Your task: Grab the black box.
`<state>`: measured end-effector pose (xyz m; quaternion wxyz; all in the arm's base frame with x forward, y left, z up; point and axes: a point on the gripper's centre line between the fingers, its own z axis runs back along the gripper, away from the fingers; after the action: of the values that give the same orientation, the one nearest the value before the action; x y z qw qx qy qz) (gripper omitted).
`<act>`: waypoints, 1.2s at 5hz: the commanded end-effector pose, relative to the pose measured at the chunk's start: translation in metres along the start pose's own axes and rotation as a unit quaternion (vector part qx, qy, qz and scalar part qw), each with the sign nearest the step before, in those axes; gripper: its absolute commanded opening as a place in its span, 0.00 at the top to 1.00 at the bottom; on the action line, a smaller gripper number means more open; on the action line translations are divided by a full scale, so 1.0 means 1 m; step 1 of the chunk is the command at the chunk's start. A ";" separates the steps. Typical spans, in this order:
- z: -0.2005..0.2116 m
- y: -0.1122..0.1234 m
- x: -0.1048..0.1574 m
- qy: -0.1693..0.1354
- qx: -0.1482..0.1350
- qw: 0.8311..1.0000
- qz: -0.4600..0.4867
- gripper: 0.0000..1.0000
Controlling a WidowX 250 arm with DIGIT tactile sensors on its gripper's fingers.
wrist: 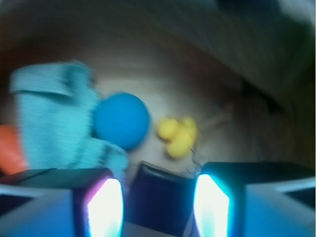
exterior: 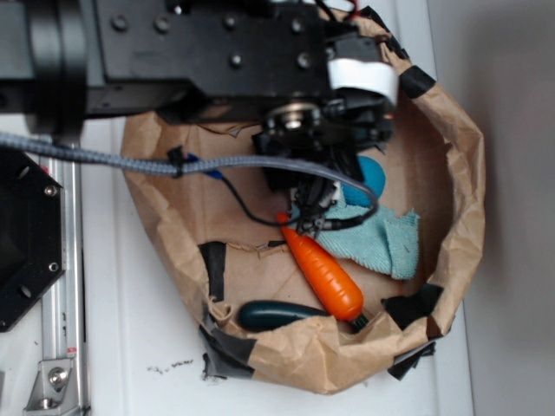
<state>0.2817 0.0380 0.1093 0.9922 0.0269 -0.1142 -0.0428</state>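
Observation:
The black box (wrist: 160, 195) is a small glossy dark square lying on the brown paper, seen blurred in the wrist view. My gripper (wrist: 159, 205) is open and straddles it. The left pad (wrist: 106, 207) and the right pad (wrist: 212, 205) stand on either side of the box, each with a small gap. In the exterior view the gripper (exterior: 312, 206) points down into the paper nest, and the arm hides the box.
A blue ball (wrist: 121, 120) and a yellow duck (wrist: 178, 134) lie just beyond the box. A teal towel (exterior: 381, 238), an orange carrot (exterior: 325, 273) and a dark green cucumber toy (exterior: 277, 314) lie nearby. The crumpled paper wall (exterior: 468, 173) rings everything.

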 end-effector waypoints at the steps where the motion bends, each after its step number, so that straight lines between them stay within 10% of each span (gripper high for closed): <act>1: 0.065 -0.003 -0.006 0.006 0.021 0.998 -0.057 1.00; 2: 0.052 0.006 -0.018 0.037 0.004 0.999 -0.035 0.00; 6: -0.012 0.002 -0.058 0.071 0.041 0.987 -0.137 0.00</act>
<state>0.2259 0.0407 0.0690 0.9830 0.0780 -0.0174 -0.1654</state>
